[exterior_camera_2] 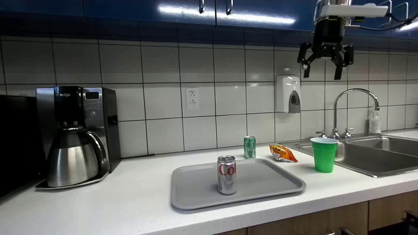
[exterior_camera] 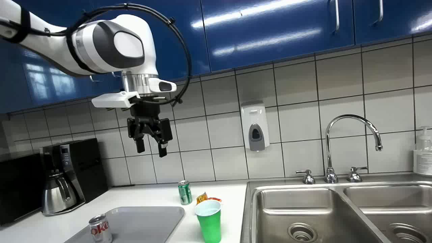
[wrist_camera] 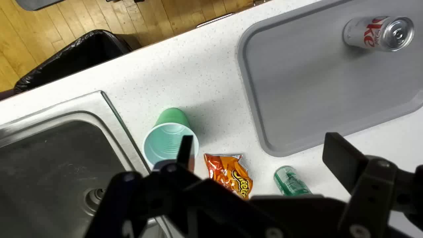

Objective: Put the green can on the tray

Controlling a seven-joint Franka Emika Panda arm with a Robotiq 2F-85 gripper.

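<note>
Fingers (exterior_camera_2: 338,73) spread apart. Green can (exterior_camera_2: 249,147) on bench (exterior_camera_2: 140,195) beside tray (exterior_camera_2: 196,184); orange bag (wrist_camera: 229,173), probably "Cheetos", between it and green cup (exterior_camera_2: 324,157). Silver can (exterior_camera_2: 227,178), lettered "Coke", upright on tray.

Room above green can (exterior_camera_2: 249,147), bag (exterior_camera_2: 282,153) nearby

Green can (exterior_camera_2: 249,147) is stood upright on the white counter (exterior_camera_2: 130,202), just outside the tray (exterior_camera_2: 196,182), near one rounded corner. Body is slim, printed green with white markings, capped silver. A strip of counter is shown between can and tray in wrist view, so not touching; can is partly hidden there. Tray is grey, rectangular, plain-surfaced, edged by a low rim, laid flat on the same counter. Cropped by the frame in wrist view.
</note>
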